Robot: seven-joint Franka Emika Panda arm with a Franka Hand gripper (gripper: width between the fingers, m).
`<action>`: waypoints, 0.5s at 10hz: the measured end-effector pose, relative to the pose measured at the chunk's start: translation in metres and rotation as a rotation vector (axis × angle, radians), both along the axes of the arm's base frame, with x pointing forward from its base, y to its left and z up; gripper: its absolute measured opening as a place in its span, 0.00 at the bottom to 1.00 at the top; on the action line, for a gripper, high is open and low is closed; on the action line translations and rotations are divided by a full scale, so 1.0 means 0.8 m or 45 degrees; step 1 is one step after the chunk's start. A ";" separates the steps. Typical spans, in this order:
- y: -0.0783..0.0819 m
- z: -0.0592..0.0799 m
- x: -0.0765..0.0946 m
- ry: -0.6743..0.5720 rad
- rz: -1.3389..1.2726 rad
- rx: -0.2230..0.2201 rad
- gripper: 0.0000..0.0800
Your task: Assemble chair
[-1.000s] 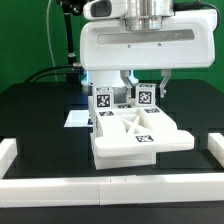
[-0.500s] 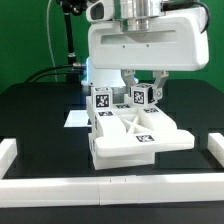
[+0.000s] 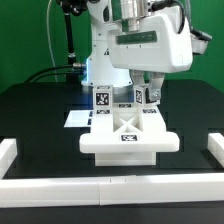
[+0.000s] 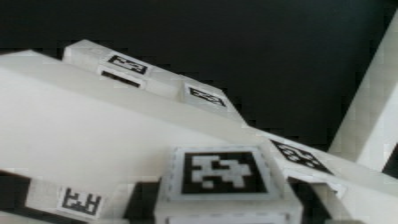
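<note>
The partly built white chair [image 3: 128, 140] sits at the middle of the black table, a thick seat slab with a tag on top and a tagged upright piece [image 3: 101, 98] at its back. My gripper [image 3: 146, 98] is shut on a small cube-ended chair leg [image 3: 142, 95] that stands on the back of the seat, toward the exterior view's right. In the wrist view the leg's tagged cube end [image 4: 222, 172] sits between my dark fingers [image 4: 166, 195], with the seat slab [image 4: 89, 110] beyond it.
White border rails run along the front [image 3: 110, 190] and at both sides [image 3: 8, 152]. The marker board [image 3: 74, 118] lies on the table behind the chair, toward the exterior view's left. A black pole and cables stand at the back.
My wrist has twisted while holding the leg. The chair body has turned from an angled pose to square-on and shifted slightly toward the exterior view's left.
</note>
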State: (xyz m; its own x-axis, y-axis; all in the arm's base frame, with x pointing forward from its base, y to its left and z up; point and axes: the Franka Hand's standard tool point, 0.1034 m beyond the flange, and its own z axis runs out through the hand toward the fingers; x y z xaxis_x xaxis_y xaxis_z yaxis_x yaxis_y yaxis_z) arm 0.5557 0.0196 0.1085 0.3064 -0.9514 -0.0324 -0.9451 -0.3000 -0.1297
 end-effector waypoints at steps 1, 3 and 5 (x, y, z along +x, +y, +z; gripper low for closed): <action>0.001 0.000 0.000 0.006 -0.101 0.018 0.34; -0.004 0.000 -0.001 0.029 -0.267 0.067 0.34; -0.002 -0.002 -0.004 0.064 -0.513 0.115 0.34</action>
State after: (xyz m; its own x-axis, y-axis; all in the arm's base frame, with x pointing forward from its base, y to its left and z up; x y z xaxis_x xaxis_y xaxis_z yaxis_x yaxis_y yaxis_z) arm 0.5522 0.0179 0.1071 -0.0942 -0.9874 -0.1269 -0.9904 0.1059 -0.0891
